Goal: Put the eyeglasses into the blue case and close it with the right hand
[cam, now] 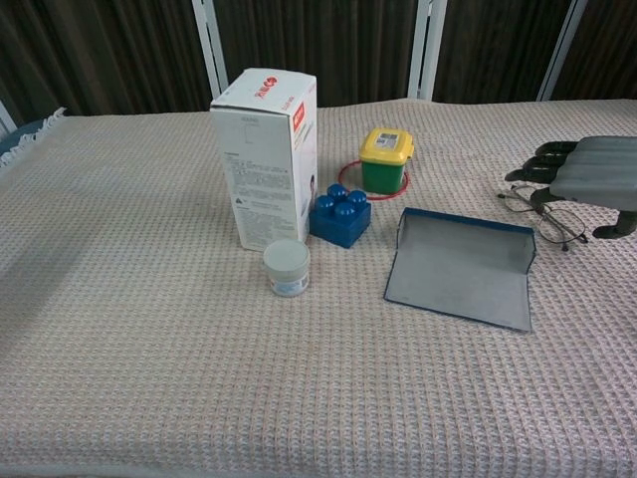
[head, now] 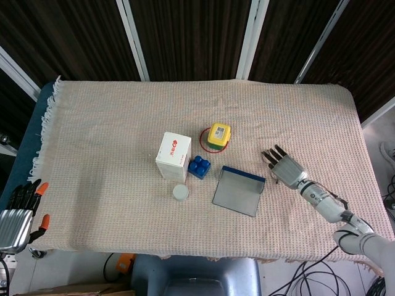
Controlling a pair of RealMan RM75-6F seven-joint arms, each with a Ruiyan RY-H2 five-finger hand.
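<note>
Eyeglasses [cam: 550, 214] are laid on the woven tablecloth [cam: 149, 329], just right of the blue case [cam: 460, 267], partly covered by the right hand [cam: 587, 171]. That hand is held low over the frames with fingers extended and slightly apart; nothing is gripped. The case is spread open and flat, its grey lining exposed, nothing inside. The left hand [head: 17, 213] is kept off the table's near left corner, fingers apart, nothing held. A white carton [cam: 267, 154], blue block [cam: 340, 213], small white jar [cam: 287, 267] and yellow-lidded green pot [cam: 385, 159] inside a red ring [cam: 350, 180] are grouped left of the case.
</note>
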